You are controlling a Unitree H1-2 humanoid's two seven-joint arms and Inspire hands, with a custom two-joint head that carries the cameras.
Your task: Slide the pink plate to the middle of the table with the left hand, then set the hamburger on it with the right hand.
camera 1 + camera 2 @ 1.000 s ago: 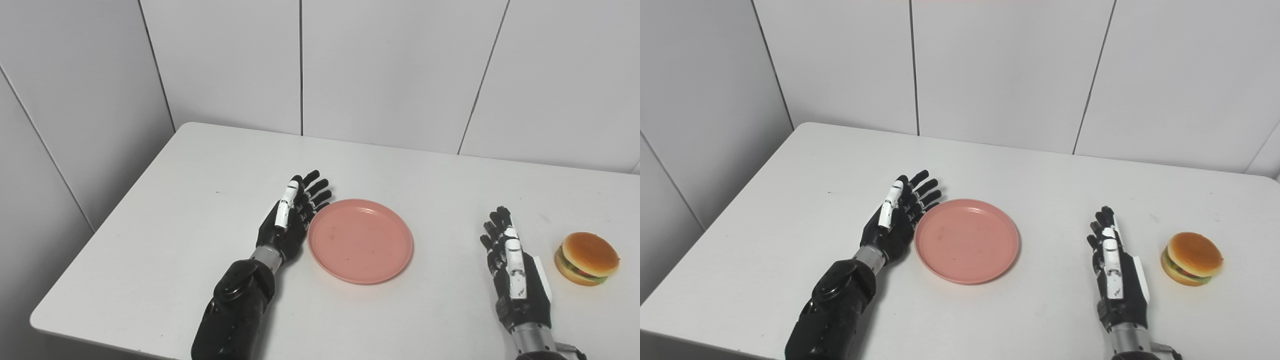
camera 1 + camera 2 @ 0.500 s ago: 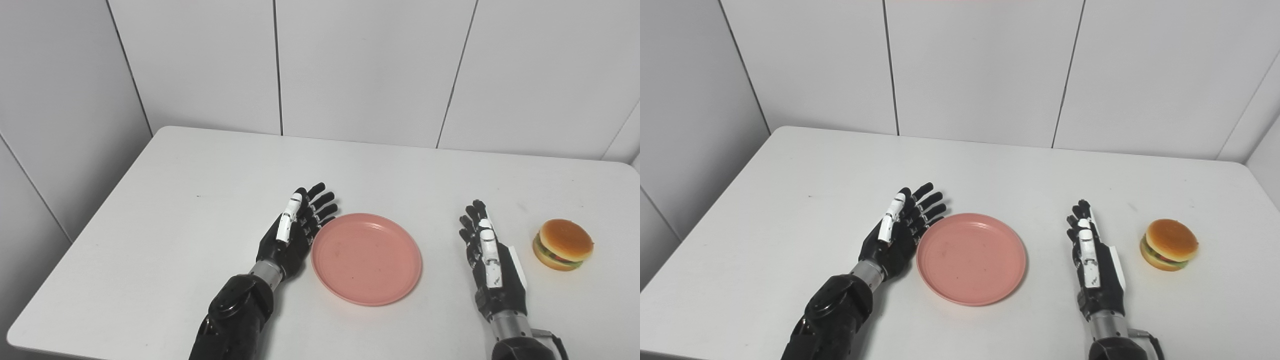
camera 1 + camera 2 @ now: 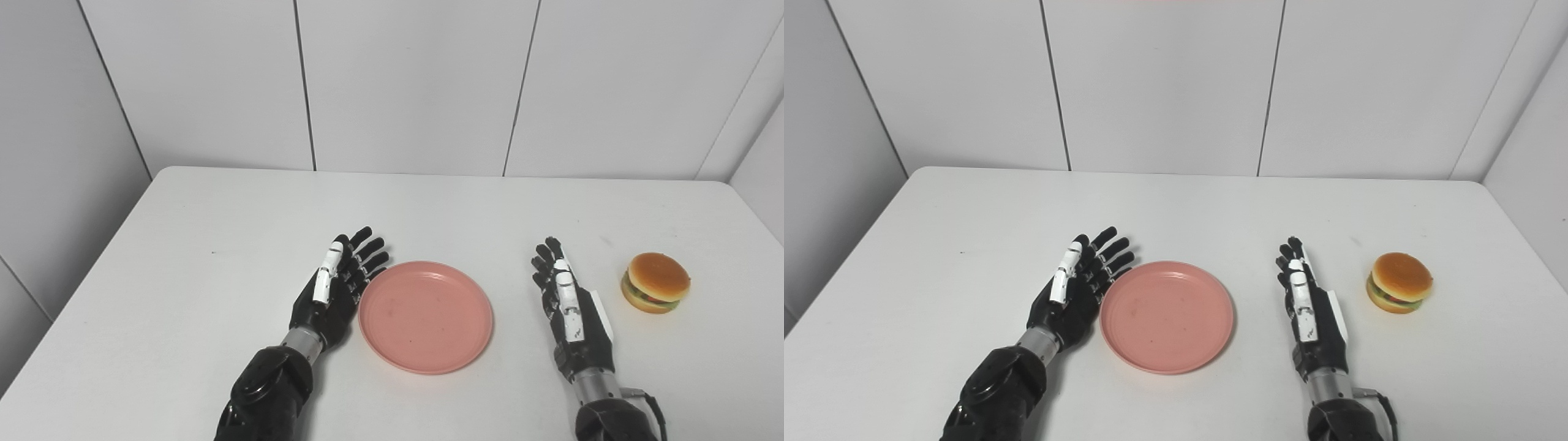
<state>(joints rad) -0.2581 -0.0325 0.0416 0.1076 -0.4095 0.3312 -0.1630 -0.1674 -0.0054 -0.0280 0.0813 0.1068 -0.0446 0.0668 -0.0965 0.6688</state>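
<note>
- Table: white top, rounded far corners, filling the frame from 3 to 9 o'clock.
- Wall panels: pale grey, dark vertical seams, at 12 o'clock.

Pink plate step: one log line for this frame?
left hand: open, beside pink plate | right hand: open, idle | hamburger: on table, untouched

You had no readable text, label, brand, number or sign anywhere in either view.

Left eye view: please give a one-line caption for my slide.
Open left hand beside an empty pink plate; open right hand between plate and hamburger.
</note>
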